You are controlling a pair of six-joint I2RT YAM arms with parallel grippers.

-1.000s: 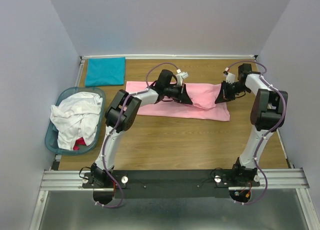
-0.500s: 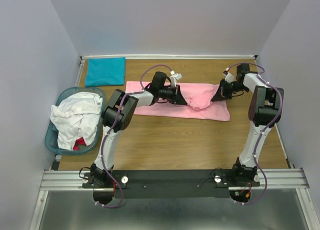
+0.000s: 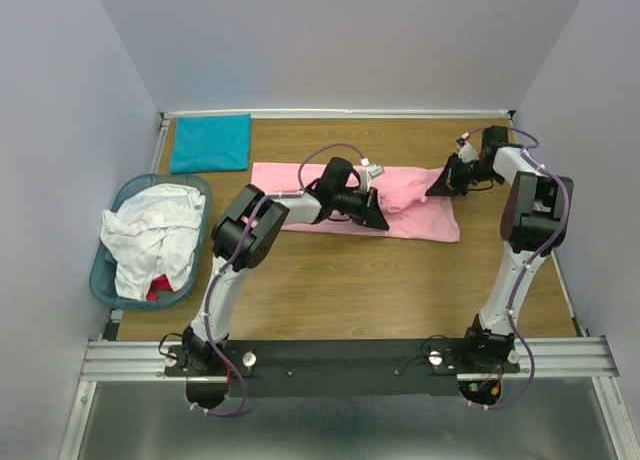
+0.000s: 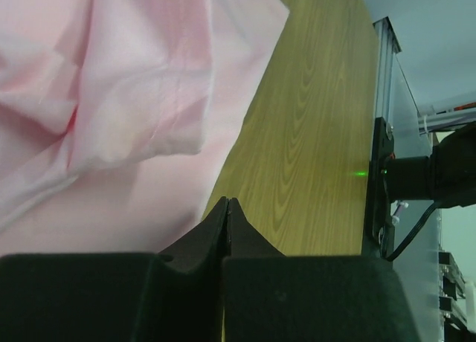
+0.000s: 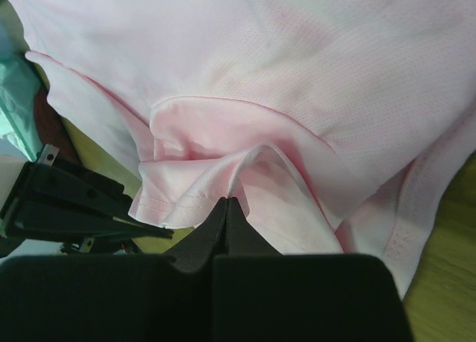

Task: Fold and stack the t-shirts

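Across the upper middle of the top view lies the pink t-shirt (image 3: 285, 180), a long band. Its right end has a raised fold, which the right gripper (image 5: 227, 202) pinches, likely to carry it over. At the lower hem the left gripper (image 4: 227, 202) is closed, perhaps anchoring; whether it has caught cloth is unclear.

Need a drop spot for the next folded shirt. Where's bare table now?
Widest bare wood: the band between the light pink cloth t-shirt and the near metal rail. Also the far strip right of the folded teal t-shirt. Crowded: left edge, light-blue plastic basket of white shirts.
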